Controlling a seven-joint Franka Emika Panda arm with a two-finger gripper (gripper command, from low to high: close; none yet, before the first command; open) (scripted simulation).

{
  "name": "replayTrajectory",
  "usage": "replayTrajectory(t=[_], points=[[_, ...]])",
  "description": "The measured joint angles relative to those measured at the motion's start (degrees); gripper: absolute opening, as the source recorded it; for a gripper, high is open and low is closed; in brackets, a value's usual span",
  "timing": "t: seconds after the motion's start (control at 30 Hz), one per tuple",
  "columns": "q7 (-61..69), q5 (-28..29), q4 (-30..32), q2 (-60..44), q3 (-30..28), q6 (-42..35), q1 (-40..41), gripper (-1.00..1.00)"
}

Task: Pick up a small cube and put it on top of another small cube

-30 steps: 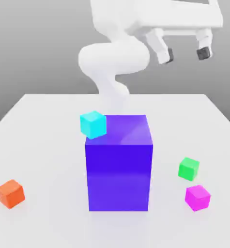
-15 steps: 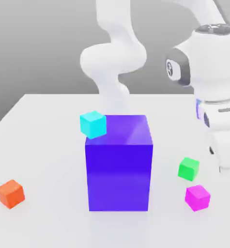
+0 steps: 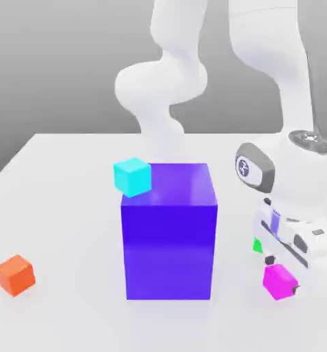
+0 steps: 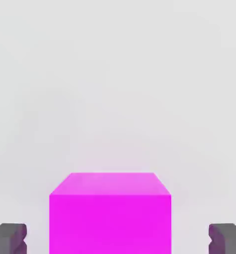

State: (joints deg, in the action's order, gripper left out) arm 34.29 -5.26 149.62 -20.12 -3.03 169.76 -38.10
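The two-finger gripper (image 4: 118, 240) hung low over the small, plain, bright magenta-pink cube (image 4: 110, 213), its dark grey fingertips (image 4: 8, 238) spread apart, one on each side of the cube with white table showing in both gaps. Nothing was clamped.

Judged step: the descent to grasp. To do it well, the fingers should drop until the pads face the middle of the cube's side faces, staying centred so both pads meet it together and it does not skid. Close squarely on flat faces, not on edges, then lift straight up.

Landmark: the big glossy purple-blue block (image 3: 169, 230).
- Magenta-pink cube (image 3: 279, 280) sat on the matte white table (image 3: 62, 206), near the block, off toward the exterior view's right, by its front corner.
- Small bright green cube (image 3: 257, 245): just behind the magenta one, a bit nearer the block; only a sliver visible behind the white arm. Watch clearance there.
- Small cyan cube (image 3: 132, 176): seen at the block's upper corner on the exterior view's left.
- Small orange cube (image 3: 15, 274): well apart from the block, exterior view's left.

All cubes: sharp-edged, untextured, uniform colour, smooth faces; probably rigid and easy to pinch.
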Motion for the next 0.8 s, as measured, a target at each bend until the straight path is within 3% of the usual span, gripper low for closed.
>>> replayTrajectory(t=[0.17, 0.43, 0.63, 0.8], points=[[0.03, -0.04, -0.07, -0.4, 0.15, 0.21, 0.14, -1.0], [-1.61, 2.71, 2.38, 11.05, -1.62, -8.89, -1.19, -1.0], [15.44, -1.14, 9.71, 21.3, 2.07, -13.06, -5.58, -1.0], [25.93, 2.3, 16.65, 31.34, 3.26, -15.36, -8.5, -1.0]])
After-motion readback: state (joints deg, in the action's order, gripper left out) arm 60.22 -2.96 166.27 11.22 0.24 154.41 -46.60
